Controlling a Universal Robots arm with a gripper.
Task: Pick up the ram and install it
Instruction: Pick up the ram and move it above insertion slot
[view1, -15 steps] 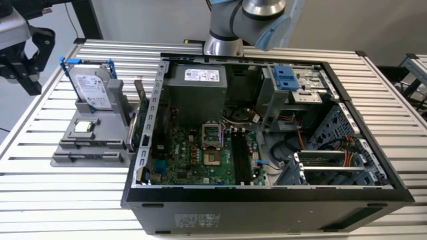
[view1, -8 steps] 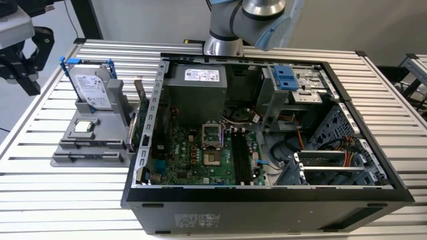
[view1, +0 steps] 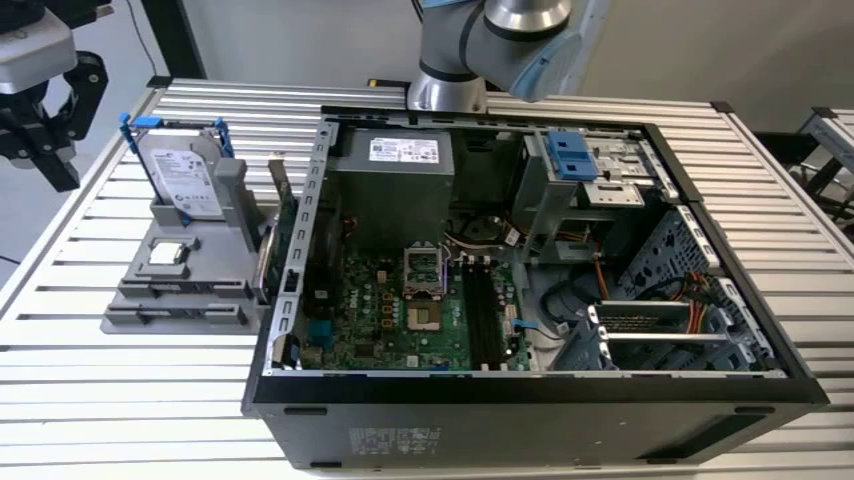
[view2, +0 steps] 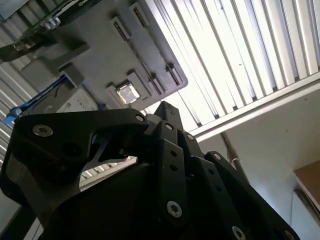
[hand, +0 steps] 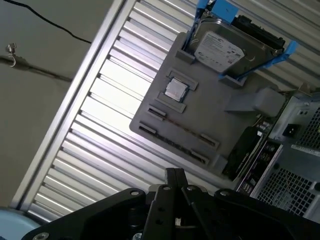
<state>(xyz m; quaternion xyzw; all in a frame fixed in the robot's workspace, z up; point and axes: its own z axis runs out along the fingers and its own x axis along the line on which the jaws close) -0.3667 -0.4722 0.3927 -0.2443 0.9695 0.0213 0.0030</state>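
Black angular jaws, pinched together on nothing, hang over the ribbed aluminium counter (hand: 100, 115) near a matte grey tray (hand: 200, 120), the flat dark ram (hand: 246, 149) at its edge.

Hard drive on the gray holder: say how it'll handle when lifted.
Probably stiff and heavy for its size: the hard drive looks metal-cased. It leans propped in the gray holder, so a push might tip it.

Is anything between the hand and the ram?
Nothing visible blocks it. Between the black hand and the dark flat ram stick lies only open air; the silver hard drive stands aside.
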